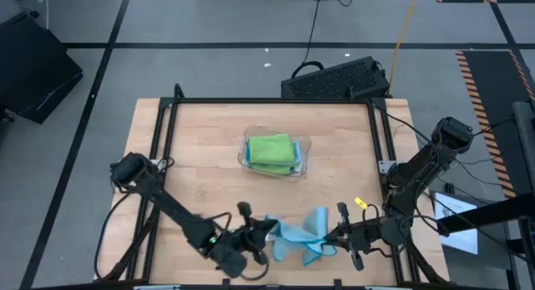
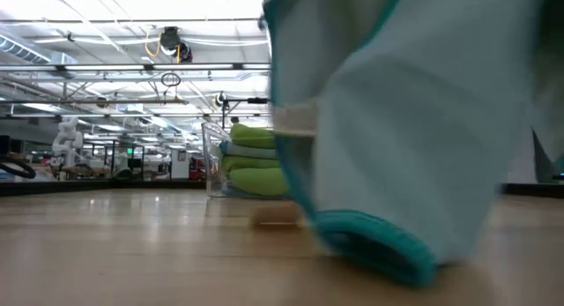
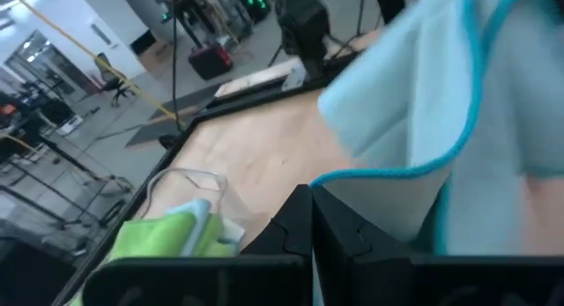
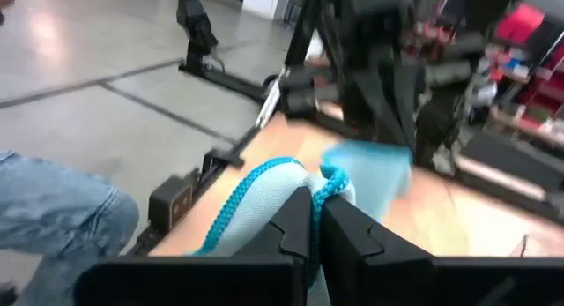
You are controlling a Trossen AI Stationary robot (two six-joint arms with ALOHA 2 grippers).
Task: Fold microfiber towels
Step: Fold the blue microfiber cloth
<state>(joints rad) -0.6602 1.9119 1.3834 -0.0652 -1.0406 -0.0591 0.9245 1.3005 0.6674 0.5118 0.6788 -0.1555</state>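
Observation:
A light blue microfiber towel with a teal hem is held up between my two grippers near the table's near edge. It also fills the low view, where its lower hem hangs above the table. My left gripper is shut on the towel's left side. My right gripper is shut on its right side. Folded lime green and light blue towels lie stacked in a clear plastic tray at the table's middle. My left gripper pinches the towel near its teal-hemmed edge between its two shut fingers, coming level from the table's left. The cloth stands up beyond the fingers. How many layers it has, I cannot tell. My right gripper pinches a bunched, teal-hemmed edge of the towel between its two shut fingers, coming level from the table's right. The cloth bulges just beyond the fingertips; the rest hangs slack toward the left gripper.
A small yellow tag is on the right arm's cable. The black frame rails run along the table's sides. Bare wood lies between the tray and the grippers. A person's jeans-clad leg shows beyond the near edge.

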